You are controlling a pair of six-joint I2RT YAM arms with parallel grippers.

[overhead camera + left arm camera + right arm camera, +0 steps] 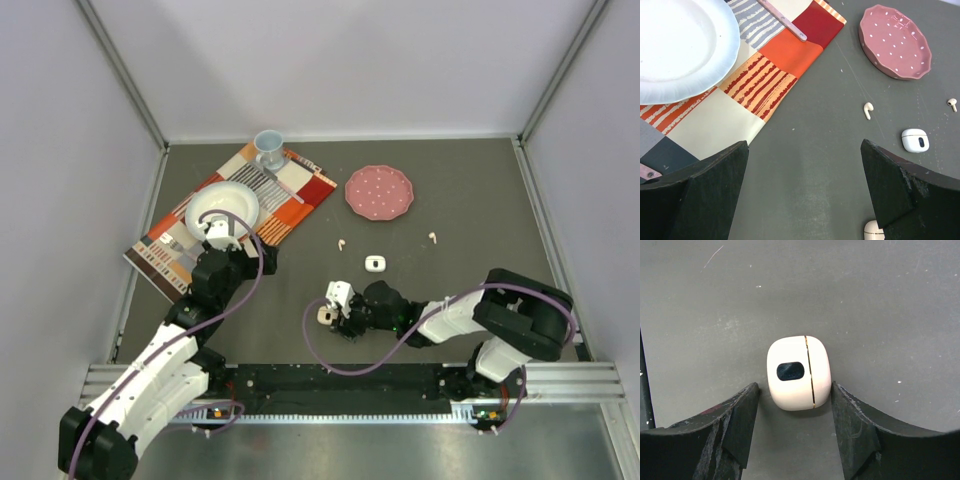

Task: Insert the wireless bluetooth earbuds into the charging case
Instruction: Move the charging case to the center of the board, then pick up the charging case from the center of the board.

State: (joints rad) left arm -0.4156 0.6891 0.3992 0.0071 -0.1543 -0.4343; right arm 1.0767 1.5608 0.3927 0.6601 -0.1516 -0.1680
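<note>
Across the worktop (470, 200), my left fingers (715, 190) hang wide open and empty, well left of the pink plate (379, 192). My right fingers (860, 430), partly open, straddle a shut case (799, 372) well nearer me than the plate. One side shows a gap, and the other may be touching. A second case (375, 263), one earbud (341, 243) and another earbud (432, 237) lie just nearer than the plate. I judge I'm securing the case. Next I must close squarely on it, then open the lid.
</note>
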